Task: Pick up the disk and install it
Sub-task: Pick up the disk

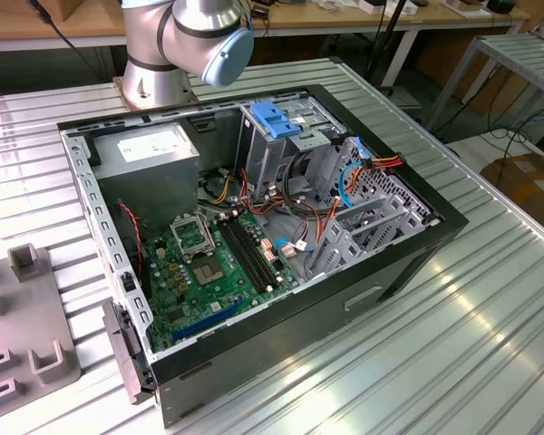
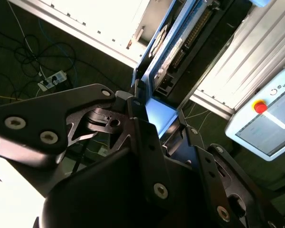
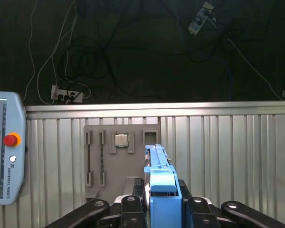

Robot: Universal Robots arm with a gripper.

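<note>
Disk (image 3: pixel 160 187) edge-on, blue bracket around grey metal, label face hidden, clamped between my closed fingers (image 3: pixel 199 210).

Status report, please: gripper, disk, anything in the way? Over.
Gripper shut on disk, held over the table. Disk not yet in the computer case. Nothing seen blocking the disk.

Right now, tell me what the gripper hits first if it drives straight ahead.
Probably the grey fixture plate on the ribbed table: in the first wrist view the gripper, shut on the disk, aims the disk's front edge at it. Depth is unclear.
</note>
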